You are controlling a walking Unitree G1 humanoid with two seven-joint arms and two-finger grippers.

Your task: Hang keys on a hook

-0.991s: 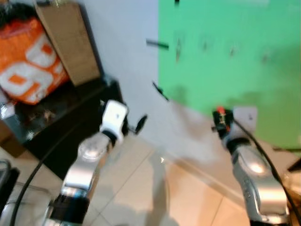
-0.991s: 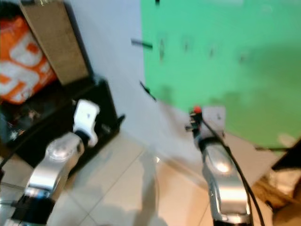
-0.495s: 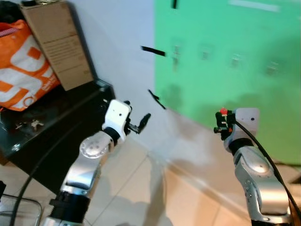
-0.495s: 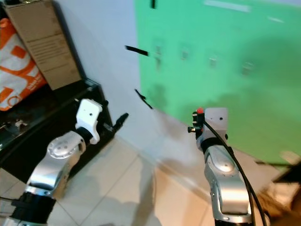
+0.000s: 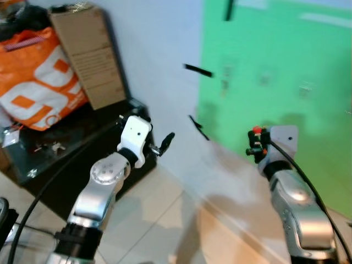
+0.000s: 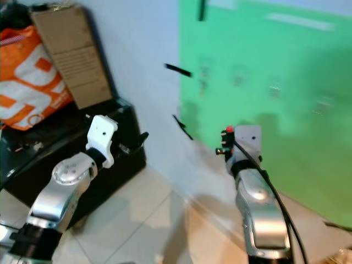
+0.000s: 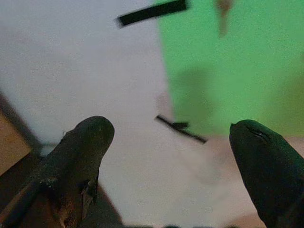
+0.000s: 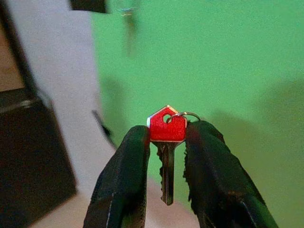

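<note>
My right gripper (image 8: 165,142) is shut on a key with a red head (image 8: 166,129) and a small ring; the silver blade hangs down between the fingers. In the left eye view the red key (image 5: 256,131) is held up before the green board (image 5: 286,82), well below a row of small hooks (image 5: 225,84) that look blurred. My left gripper (image 7: 171,137) is open and holds nothing; it is raised near the white wall beside the black cabinet, and in the left eye view the left gripper (image 5: 165,143) points toward the wall.
A black cabinet (image 5: 71,148) stands at the left with an orange bag (image 5: 38,77), a cardboard box (image 5: 91,55) and small metal items on top. Strips of black tape (image 5: 198,70) are stuck on the white wall. Beige tiles cover the floor (image 5: 165,220).
The whole picture has shifted right, so the camera moved. Both arms keep about the same pose, and the right gripper still holds the key.
</note>
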